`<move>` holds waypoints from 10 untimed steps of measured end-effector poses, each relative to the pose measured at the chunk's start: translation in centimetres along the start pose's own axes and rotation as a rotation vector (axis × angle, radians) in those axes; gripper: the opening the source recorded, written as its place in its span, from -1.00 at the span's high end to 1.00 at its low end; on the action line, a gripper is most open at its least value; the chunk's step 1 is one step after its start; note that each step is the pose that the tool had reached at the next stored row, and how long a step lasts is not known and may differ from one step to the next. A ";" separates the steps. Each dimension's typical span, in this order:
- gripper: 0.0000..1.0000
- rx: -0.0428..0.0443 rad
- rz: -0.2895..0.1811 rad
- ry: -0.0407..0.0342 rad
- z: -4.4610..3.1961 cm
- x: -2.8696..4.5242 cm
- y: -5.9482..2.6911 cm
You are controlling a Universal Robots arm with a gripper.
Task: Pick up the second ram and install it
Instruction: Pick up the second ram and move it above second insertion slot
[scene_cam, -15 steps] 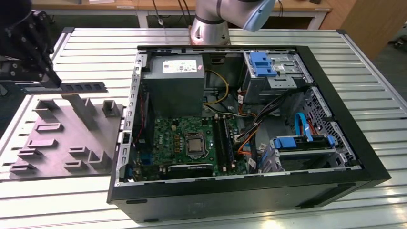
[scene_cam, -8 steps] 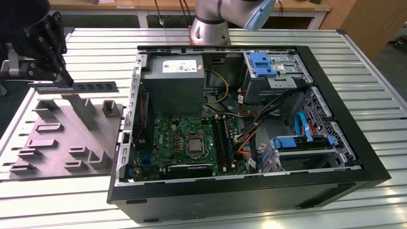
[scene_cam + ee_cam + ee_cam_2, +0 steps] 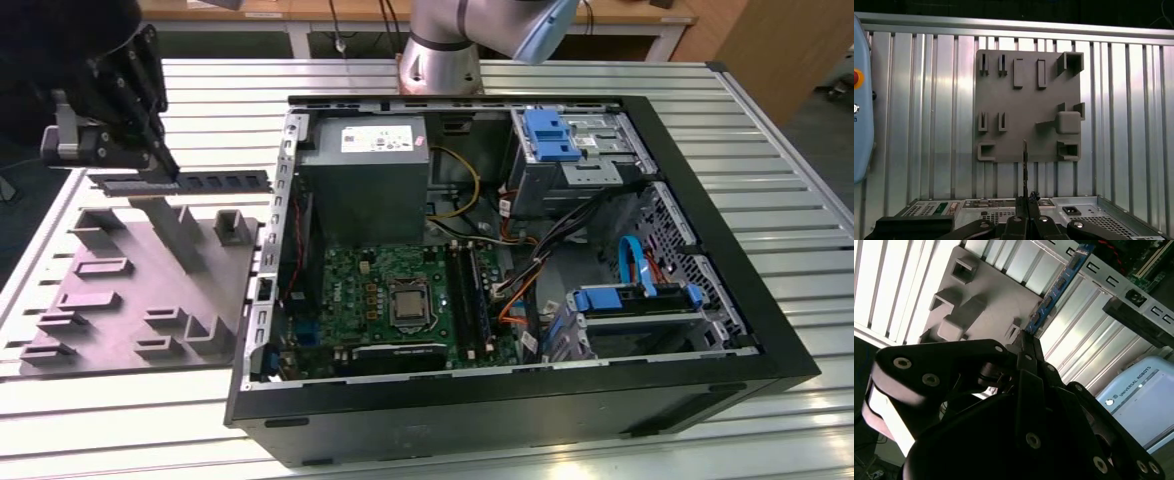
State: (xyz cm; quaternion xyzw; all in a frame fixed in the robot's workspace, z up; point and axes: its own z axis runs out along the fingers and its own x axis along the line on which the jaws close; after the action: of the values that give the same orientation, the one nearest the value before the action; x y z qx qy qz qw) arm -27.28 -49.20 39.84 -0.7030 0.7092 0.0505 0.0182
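above the grey tray (image 3: 127, 255), second ram (image 3: 224, 182) gripped near its middle by tool (image 3: 160, 172)

- Gripper (image 3: 1026, 342): matte black linked bars, with round silvery screw heads (image 3: 902, 362) at the pivots.
- Arm (image 3: 441, 58): round silver-grey tube with a pale blue joint cap (image 3: 545, 35).

You're in a robotics lab or test workshop, not a home or an office. The bench (image 3: 781, 140) is made of slotted aluminium profile, and the robot arm's base (image 3: 441, 60) stands at its far side. A desktop computer case (image 3: 534, 425) lies open on the bench with its motherboard (image 3: 387, 290) bared. Beside it is a grey fixture plate (image 3: 134, 300) of moulded part holders. You also have a light-blue teach pendant (image 3: 863, 130) with a red stop button, and wooden-topped tables (image 3: 267, 12) stand behind.
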 end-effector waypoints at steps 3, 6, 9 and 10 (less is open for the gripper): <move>0.77 -0.0001 0.000 -0.0001 -0.02 -0.01 -0.58; 0.77 -0.0004 0.000 0.0000 -0.06 -0.01 -1.26; 0.77 -0.0009 0.000 -0.0001 -0.09 -0.02 -2.13; 0.77 -0.0012 0.000 0.0001 -0.11 -0.03 -2.41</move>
State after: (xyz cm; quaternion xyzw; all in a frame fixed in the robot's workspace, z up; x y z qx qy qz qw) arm -24.87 -49.20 39.85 -0.7030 0.7092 0.0509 0.0177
